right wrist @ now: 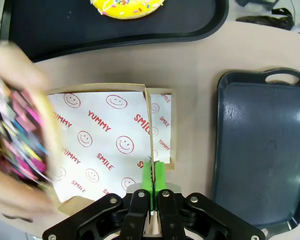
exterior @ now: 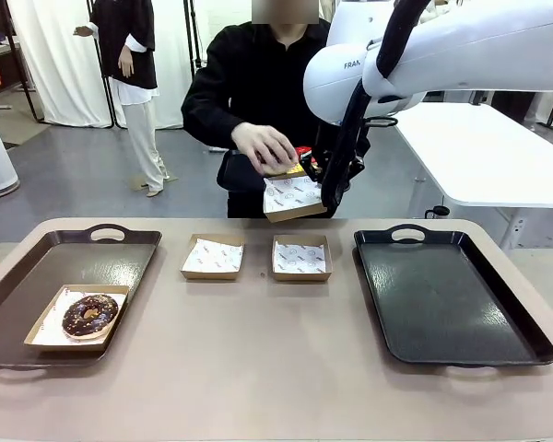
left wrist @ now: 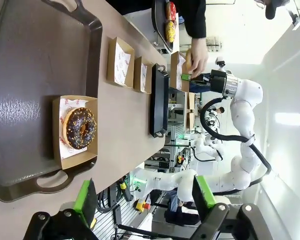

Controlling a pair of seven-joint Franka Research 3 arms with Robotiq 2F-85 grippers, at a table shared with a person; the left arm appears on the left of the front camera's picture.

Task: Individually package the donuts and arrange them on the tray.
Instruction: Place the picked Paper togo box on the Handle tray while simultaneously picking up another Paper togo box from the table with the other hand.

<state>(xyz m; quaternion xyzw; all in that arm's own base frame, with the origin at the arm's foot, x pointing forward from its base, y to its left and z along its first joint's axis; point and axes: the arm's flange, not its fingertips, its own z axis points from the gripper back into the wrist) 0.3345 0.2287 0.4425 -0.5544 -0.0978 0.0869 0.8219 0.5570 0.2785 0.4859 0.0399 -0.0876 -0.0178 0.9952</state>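
One tool (right wrist: 151,169) tight on box (right wrist: 146,111) wall.

The tan desk (exterior: 276,368), rounded at its corners, carries four things directly. A dark brown tray (exterior: 74,258) with loop handles lies straight ahead of the left jaws, at the desk's left end. Beyond it from those jaws, two shallow cardboard cartons with printed paper liners sit side by side, slightly apart. They are the left carton (exterior: 213,257) and the right carton (exterior: 300,257), which is almost straight beneath the right jaws. A glossy black tray (exterior: 442,295) lies to the right of the right jaws, farthest from the left jaws and apart from the cartons.
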